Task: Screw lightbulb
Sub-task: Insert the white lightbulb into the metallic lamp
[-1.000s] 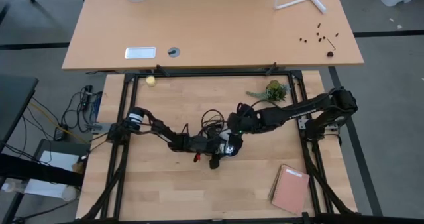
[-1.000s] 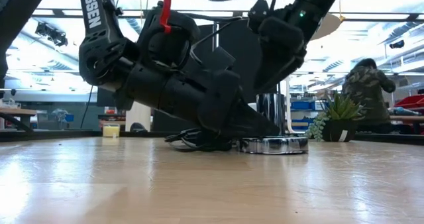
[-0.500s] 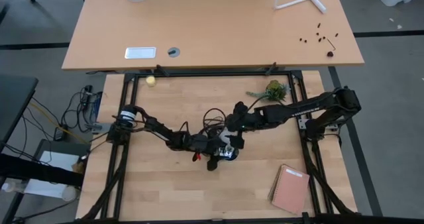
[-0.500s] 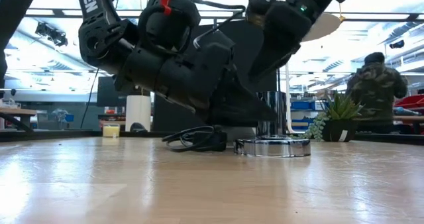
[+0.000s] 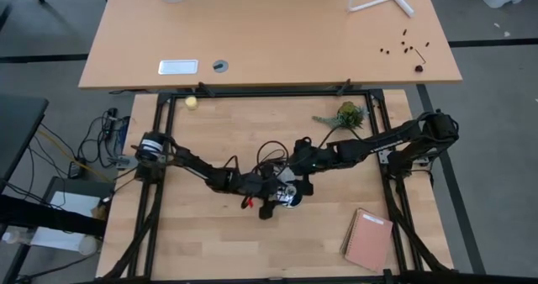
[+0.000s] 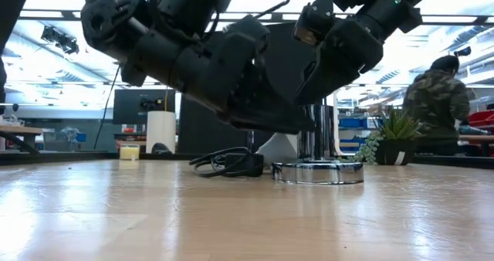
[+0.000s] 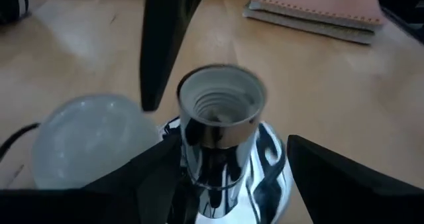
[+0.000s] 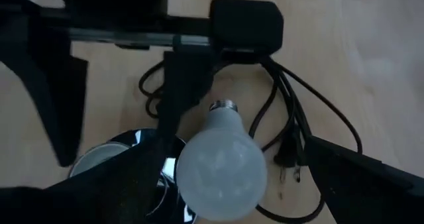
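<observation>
The white lightbulb (image 8: 222, 168) lies on the table beside the chrome socket (image 7: 220, 128), its grey screw base (image 8: 224, 107) pointing away from my right gripper. The socket's round base (image 6: 318, 171) rests flat on the table, its threaded neck upright. My right gripper (image 8: 236, 144) hovers open over the bulb, one finger on each side of the globe. My left gripper (image 7: 230, 144) is open, its fingers on either side of the socket's neck, above the base. My left gripper has one finger (image 7: 165, 168) right next to the socket's neck (image 7: 192, 151), and I cannot tell whether it touches. The other finger stands clear of the neck. It comes in at a shallow downward slant.
A coiled black cord (image 6: 228, 162) with its plug (image 8: 288, 161) lies right behind the socket. A small plant (image 5: 349, 114) stands toward the far right, a notebook (image 5: 367, 239) at the near right, a yellowish ball (image 5: 192, 102) at the far left. A person (image 6: 436, 106) stands beyond the table.
My left gripper has risen off the tabletop beside the socket, tipping a little steeper; the socket stays on the table. My right gripper has come down toward the bulb and rolled.
</observation>
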Controlling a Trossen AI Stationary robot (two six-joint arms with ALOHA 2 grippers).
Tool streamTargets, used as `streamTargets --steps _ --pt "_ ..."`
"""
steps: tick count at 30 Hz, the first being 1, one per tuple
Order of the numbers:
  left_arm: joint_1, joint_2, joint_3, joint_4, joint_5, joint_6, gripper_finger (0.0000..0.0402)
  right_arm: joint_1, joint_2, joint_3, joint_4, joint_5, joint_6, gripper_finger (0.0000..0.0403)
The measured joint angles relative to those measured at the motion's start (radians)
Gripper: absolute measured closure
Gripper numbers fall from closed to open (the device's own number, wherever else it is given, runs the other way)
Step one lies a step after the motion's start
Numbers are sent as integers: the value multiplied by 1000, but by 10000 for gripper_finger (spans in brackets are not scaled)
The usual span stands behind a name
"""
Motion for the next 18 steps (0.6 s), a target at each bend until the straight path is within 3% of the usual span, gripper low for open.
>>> streamTargets --steps 12,18 --pt "-40 -103 1 -150 -24 -9 122 -14 2 -4 30 -89 -37 31" --pt "-66 -155 1 -270 -228 13 122 -36 2 -4 17 -128 -53 44"
